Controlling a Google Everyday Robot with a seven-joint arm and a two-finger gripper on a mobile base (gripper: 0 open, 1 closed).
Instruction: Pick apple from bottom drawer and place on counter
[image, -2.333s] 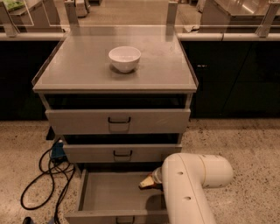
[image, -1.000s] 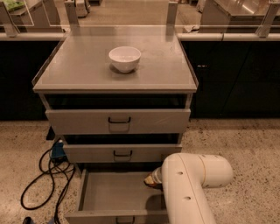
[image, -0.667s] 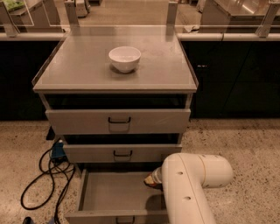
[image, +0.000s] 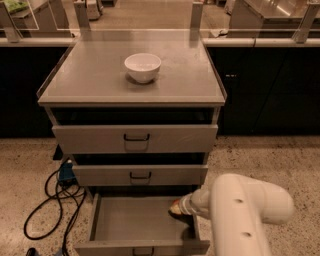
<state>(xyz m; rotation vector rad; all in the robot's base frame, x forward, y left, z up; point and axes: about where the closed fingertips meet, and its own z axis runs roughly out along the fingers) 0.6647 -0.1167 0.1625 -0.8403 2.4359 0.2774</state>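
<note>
1. Compared with the view a couple of seconds back, the white robot arm (image: 247, 207) has drawn its gripper (image: 181, 210) back slightly to the right. A red-orange spot now shows at the tip where a pale one showed. Over the last second the arm has visibly shifted.
2. The flat matte grey counter (image: 95, 80) on top of the drawer cabinet lies well above and beyond the gripper, up past two shut drawer fronts.
3. The wide, shallow grey metal bottom drawer (image: 125, 225) is pulled out. The gripper reaches into its right side from the right, with the bare floor stretching away to the gripper's right.
4. The white round bowl (image: 143, 66) stands on the counter, high above and left of the gripper.
5. The small round red-orange apple (image: 174, 205) sits right at the gripper's tip, on its left end, low in the drawer near the right wall.
6. The gripper has closed on the apple; it is dark there.
7. My judgement: the next move is up and out to the right, over the floor, then a carry up and away to the counter, and it needs a firm hold first.
</note>
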